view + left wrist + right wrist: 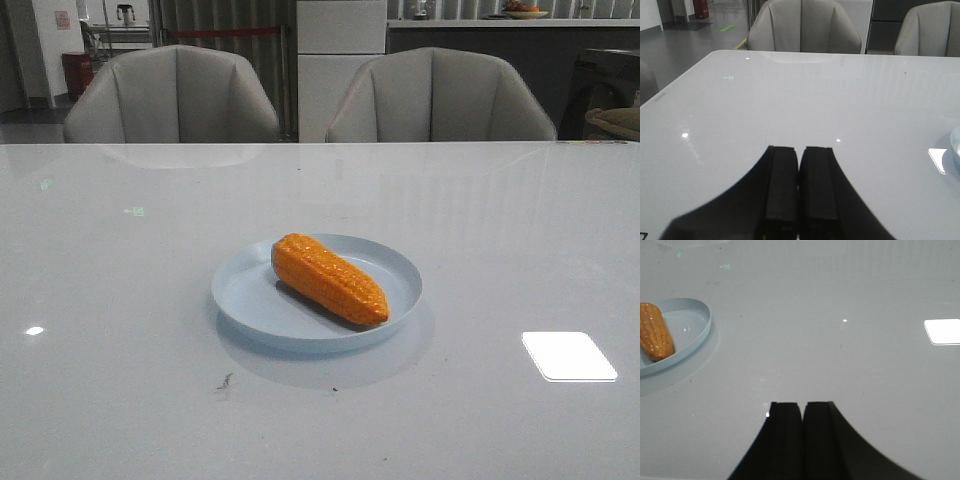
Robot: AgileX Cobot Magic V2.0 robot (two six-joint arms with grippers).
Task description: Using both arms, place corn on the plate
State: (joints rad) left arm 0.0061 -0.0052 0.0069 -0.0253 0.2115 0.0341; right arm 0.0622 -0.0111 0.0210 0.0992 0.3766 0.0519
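Note:
The orange corn (329, 277) lies flat on the pale blue plate (245, 300) in the middle of the table, tapered end toward the front right. In the right wrist view the corn (656, 336) and the plate (696, 342) show off to one side, well apart from my right gripper (803, 404), which is shut and empty over bare table. My left gripper (799, 148) is shut and empty over bare table; only a sliver of the plate's rim (955, 145) shows at that view's edge. Neither arm shows in the front view.
Two grey chairs (172, 95) (440, 97) stand behind the table's far edge. A bright light reflection (568, 355) lies on the glossy tabletop at the front right. The table's left corner and edge (680, 75) show in the left wrist view.

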